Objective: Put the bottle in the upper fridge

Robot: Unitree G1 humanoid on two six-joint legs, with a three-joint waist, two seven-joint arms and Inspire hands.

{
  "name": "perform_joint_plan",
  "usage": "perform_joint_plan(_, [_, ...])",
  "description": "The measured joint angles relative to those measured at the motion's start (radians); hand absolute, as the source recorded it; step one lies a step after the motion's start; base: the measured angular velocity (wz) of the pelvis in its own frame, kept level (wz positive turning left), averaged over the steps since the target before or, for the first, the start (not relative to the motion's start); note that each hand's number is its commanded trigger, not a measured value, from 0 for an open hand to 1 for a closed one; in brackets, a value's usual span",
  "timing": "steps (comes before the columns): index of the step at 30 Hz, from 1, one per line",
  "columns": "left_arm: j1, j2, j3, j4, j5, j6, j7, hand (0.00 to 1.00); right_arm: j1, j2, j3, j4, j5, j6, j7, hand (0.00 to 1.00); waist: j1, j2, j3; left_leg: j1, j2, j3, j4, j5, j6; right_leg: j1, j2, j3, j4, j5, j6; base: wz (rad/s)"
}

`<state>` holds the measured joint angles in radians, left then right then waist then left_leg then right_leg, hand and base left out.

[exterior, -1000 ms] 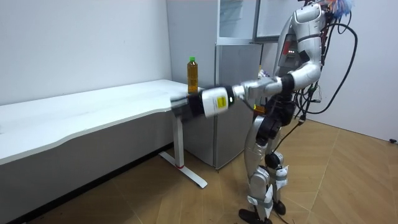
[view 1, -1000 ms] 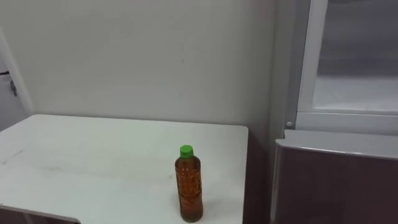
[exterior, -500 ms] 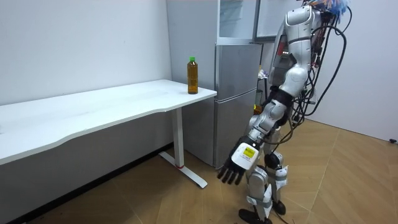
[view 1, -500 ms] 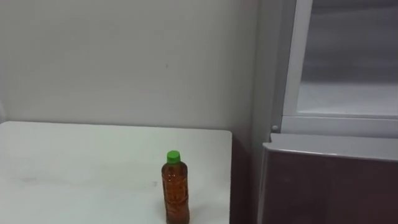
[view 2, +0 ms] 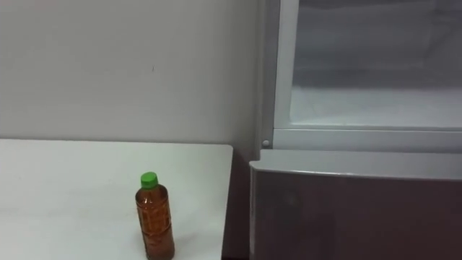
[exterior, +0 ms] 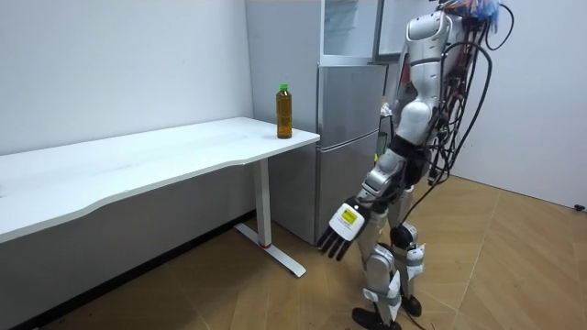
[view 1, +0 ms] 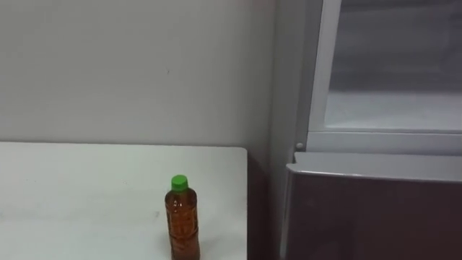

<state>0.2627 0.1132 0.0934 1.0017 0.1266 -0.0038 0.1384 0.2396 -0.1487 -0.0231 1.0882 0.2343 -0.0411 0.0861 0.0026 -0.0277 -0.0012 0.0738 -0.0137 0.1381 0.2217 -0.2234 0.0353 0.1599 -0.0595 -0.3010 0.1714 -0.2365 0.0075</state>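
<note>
One arm hangs down — left hand (exterior: 341, 227) low, fingers spread straight; bottle (view 1: 182, 220) upright on table (view 1: 72, 188)

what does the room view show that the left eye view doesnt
Room view: the robot standing in front of the fridge, its left hand hanging low with straight fingers and holding nothing, plus the table's leg and the wooden floor.

Left eye view: a straight look into the open upper compartment with its pale floor.

Both: the green-capped bottle upright on the white table, near the corner beside the fridge.
</note>
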Motion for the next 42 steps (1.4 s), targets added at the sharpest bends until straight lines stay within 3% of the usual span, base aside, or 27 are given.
perform_joint_plan(8, [-0.009, 0.01, -0.001, 0.001, 0.025, 0.015, -0.024, 0.0, -0.003, 0.0, 0.002, 0.007, 0.0, 0.001, 0.002, 0.0, -0.001, -0.001, 0.0001, 0.007, 0.0, 0.011, -0.016, 0.0, 0.0, -0.002, 0.005, 0.026, -0.004, 0.0, 0.0, -0.04])
perform_joint_plan(17, [0.004, 0.01, -0.002, 0.013, 0.043, 0.023, -0.024, 0.0, -0.013, 0.002, 0.012, 0.014, 0.041, 0.01, -0.002, 0.0, 0.002, 0.001, 0.0003, 0.008, 0.0, 0.014, -0.017, -0.001, -0.001, -0.001, 0.007, 0.024, -0.006, 0.0, 0.0, 0.0])
perform_joint_plan(24, [0.027, 0.011, -0.031, 0.035, 0.045, 0.064, -0.021, 0.0, -0.041, 0.009, 0.017, 0.05, 0.05, 0.021, -0.047, 0.0, -0.001, 0.003, -0.0006, 0.006, 0.0, 0.013, -0.018, -0.001, -0.001, 0.005, 0.009, 0.023, -0.019, 0.004, 0.0, 0.0])
perform_joint_plan(34, [0.02, 0.004, -0.045, 0.077, 0.124, 0.088, -0.042, 0.0, -0.067, 0.018, 0.037, 0.071, 0.03, 0.02, -0.119, 0.0, 0.0, 0.01, 0.0021, 0.008, -0.002, -0.003, -0.017, -0.002, -0.002, 0.013, 0.008, 0.022, -0.021, 0.005, 0.0, 0.04])
perform_joint_plan(40, [0.012, 0.007, -0.05, 0.073, 0.194, 0.09, -0.089, 0.0, -0.065, 0.005, 0.04, 0.036, -0.028, 0.022, -0.084, 0.0, -0.001, 0.014, 0.0041, 0.009, -0.002, 0.0, -0.017, -0.002, -0.002, 0.012, 0.008, 0.028, -0.02, 0.004, 0.0, 0.0])
perform_joint_plan(42, [0.015, 0.015, -0.05, 0.047, 0.203, 0.092, -0.114, 0.0, -0.056, -0.01, 0.042, -0.047, -0.064, 0.044, -0.055, 0.0, -0.003, 0.006, 0.002, 0.007, -0.001, 0.001, -0.016, -0.002, -0.001, 0.01, 0.008, 0.029, -0.018, 0.004, 0.0, -0.02])
